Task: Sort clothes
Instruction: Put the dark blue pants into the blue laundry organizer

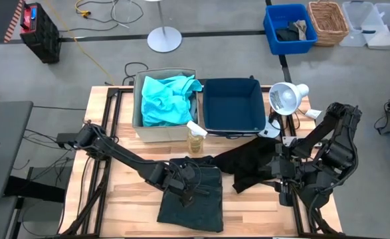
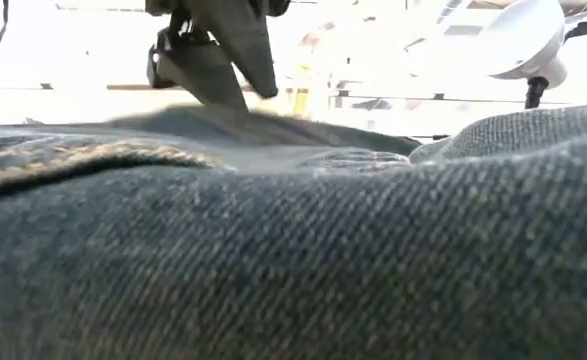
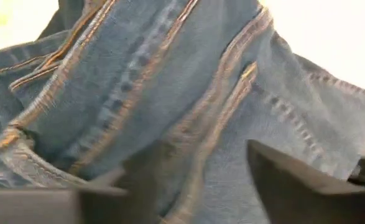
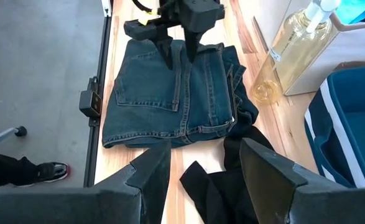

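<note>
left gripper (image 1: 189, 189) is standing over the jeans (image 1: 193, 199) – lower centre of the high view

its fingers are spreading open, holding nothing; the denim is looking heavy and stiff – better pinching a thick seam near the upper edge.

table (image 1: 121, 192): pale wood | jeans (image 1: 193, 199) flat at front | black garment (image 1: 251, 164) beside, seemingly touching | beige box (image 1: 139, 113), navy box (image 1: 233, 126) at back | bottle (image 1: 195, 139) before boxes
</note>
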{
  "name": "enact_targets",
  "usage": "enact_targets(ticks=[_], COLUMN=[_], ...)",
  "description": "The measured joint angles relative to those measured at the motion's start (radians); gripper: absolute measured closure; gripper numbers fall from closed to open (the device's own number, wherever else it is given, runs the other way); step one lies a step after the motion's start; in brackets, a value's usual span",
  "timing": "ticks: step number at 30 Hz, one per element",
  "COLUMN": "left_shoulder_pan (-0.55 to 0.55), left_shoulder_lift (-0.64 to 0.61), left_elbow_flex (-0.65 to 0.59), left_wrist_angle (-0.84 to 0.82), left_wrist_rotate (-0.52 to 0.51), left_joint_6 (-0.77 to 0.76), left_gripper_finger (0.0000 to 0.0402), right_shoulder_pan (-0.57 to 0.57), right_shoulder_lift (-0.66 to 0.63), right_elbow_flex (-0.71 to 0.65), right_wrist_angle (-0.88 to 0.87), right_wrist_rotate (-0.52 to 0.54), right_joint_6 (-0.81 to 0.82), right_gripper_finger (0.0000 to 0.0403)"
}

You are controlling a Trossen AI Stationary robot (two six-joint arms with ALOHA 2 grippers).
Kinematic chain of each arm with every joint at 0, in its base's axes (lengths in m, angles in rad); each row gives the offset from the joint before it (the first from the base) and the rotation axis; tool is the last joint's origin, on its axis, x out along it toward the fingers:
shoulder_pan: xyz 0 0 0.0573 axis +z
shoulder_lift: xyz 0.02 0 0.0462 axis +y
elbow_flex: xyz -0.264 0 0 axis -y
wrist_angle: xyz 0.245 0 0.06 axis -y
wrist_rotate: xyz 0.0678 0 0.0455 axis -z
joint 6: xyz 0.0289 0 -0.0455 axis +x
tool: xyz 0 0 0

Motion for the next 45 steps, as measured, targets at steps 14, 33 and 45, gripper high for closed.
enact_targets(ticks=[14,33,45], left_shoulder_pan=[-0.072,-0.019,0.0], left_shoulder_lift=[-0.07,0.159,0.234], left_elbow_flex=[0.003,0.005,0.008], left_wrist_angle=[-0.096,-0.076,0.049], left_wrist_rotate=[-0.172,0.072,0.137], left_joint_6=[-0.401,-0.56,-0.455], left_gripper_finger=[0.005,0.0004,0.0006], right_shoulder_pan=[0.0,0.0,0.0], right_shoulder_lift=[0.0,0.0,0.0], right_elbow_flex=[0.0,0.0,0.0], right_wrist_angle=[-0.001,0.005,0.004], right_wrist_rotate=[0.0,0.0,0.0], right_joint_6=[-0.003,0.001,0.0], right_gripper_finger=[0.0196,0.0196,0.0196])
